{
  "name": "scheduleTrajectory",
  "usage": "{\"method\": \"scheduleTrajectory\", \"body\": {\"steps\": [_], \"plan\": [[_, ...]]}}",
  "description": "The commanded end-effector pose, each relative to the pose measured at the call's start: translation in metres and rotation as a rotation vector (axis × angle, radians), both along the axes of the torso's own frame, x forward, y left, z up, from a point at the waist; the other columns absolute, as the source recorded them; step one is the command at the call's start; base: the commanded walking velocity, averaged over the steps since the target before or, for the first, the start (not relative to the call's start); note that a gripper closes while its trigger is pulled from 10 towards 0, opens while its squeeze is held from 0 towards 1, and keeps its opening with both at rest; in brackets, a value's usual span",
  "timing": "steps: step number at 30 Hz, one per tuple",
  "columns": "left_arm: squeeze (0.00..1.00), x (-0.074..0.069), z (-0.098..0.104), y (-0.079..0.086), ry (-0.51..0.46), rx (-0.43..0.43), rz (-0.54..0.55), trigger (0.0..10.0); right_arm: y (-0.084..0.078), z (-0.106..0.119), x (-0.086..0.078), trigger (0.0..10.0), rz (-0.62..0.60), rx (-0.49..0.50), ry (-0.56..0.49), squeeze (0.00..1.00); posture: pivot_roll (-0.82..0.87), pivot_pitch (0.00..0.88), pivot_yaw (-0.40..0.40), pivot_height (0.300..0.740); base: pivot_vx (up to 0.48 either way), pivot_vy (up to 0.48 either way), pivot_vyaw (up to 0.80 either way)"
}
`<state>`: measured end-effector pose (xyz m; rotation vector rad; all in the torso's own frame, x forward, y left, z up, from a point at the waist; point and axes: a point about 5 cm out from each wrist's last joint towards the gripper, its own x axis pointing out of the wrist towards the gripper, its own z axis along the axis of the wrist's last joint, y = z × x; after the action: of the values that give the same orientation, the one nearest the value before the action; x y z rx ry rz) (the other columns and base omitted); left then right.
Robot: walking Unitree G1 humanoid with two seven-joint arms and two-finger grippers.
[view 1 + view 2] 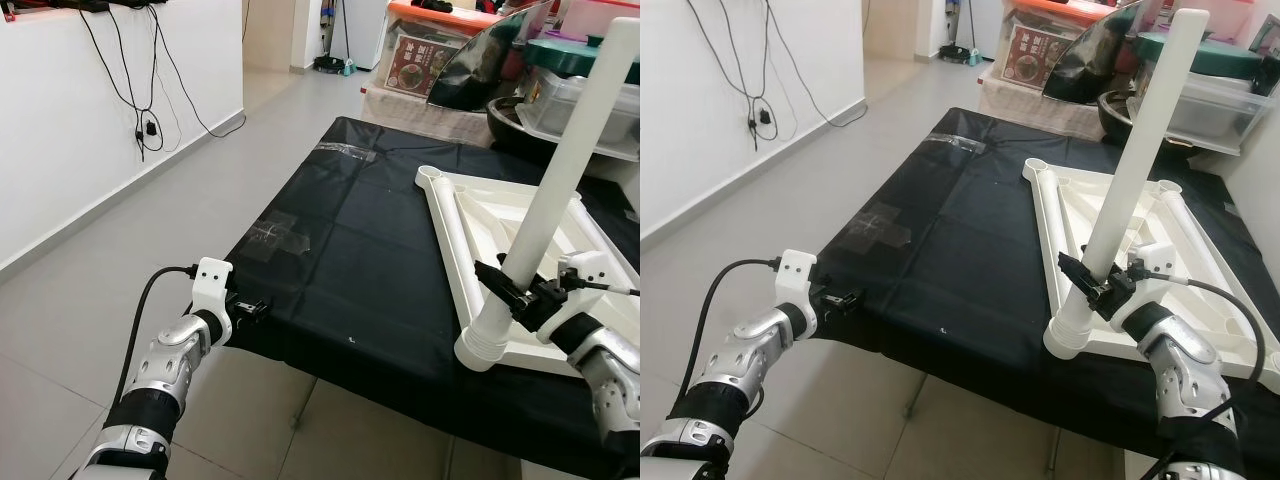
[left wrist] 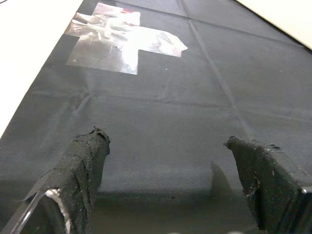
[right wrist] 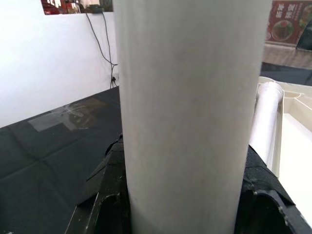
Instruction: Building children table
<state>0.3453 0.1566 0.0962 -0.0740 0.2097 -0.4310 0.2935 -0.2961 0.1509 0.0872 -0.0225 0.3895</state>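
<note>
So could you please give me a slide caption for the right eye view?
Right gripper holds a white table leg standing in the upturned tabletop's corner socket.

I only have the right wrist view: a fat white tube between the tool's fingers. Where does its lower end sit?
Observer: The white leg stands in the near corner socket of the upturned white tabletop, leaning slightly.
Operator: Where on the leg is my grip?
Observer: The right tool clamps it low down, just above the socket.
Operator: What is the left arm doing?
Observer: The left tool is open at the near edge of the black cloth, holding nothing.
Operator: Any other legs fitted?
Observer: None that I can see; the far corner socket is bare.
</note>
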Motion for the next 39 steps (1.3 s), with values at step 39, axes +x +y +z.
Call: {"method": "scheduleTrajectory", "body": {"steps": [39], "plan": [[0.00, 0.001, -0.005, 0.001, 0.015, 0.023, 0.022, 10.0, 0.090, -0.026, -0.030, 0.0, -0.531, 0.155, -0.044, 0.00, 0.13, 0.000, -0.108, 0.740, 0.000, 0.000, 0.00]]}}
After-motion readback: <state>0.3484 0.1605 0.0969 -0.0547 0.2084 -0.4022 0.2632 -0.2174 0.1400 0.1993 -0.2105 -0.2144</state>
